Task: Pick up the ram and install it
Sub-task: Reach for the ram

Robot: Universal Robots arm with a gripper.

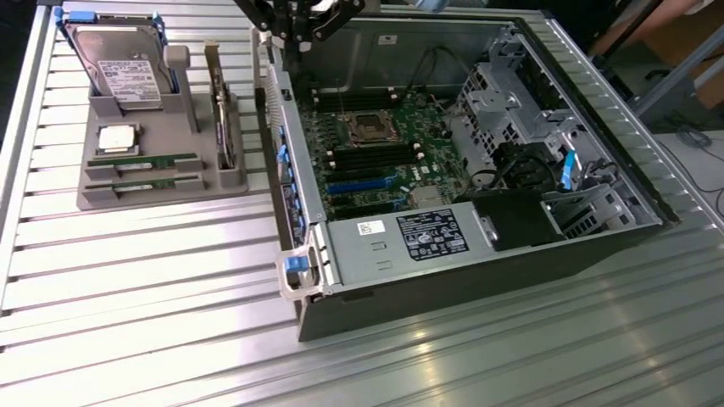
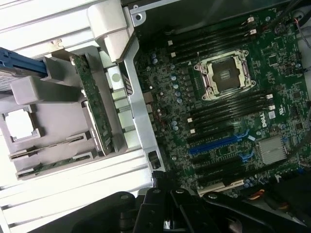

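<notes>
Two ram sticks stand on their long edges in the front slots of a grey holder tray (image 1: 136, 197). They are thin green strips: one ram stick (image 1: 145, 158) sits behind the other ram stick (image 1: 145, 181). In the wrist view the ram sticks (image 2: 48, 149) show beside the tray's square silver processor (image 2: 19, 124). My black gripper (image 1: 297, 25) hangs high over the back of the open computer case's left wall, well away from the tray. In the wrist view the gripper (image 2: 165, 194) is shut with nothing in it. Empty black memory slots (image 1: 364, 158) flank the processor socket (image 1: 368, 127) on the motherboard.
The tray also holds an upright hard drive (image 1: 119, 64) and a standing green card (image 1: 223, 119). The open case (image 1: 453, 288) lies on a ribbed metal table (image 1: 147, 322), with a power supply (image 1: 396, 242), drive cages (image 1: 509, 102) and cables inside.
</notes>
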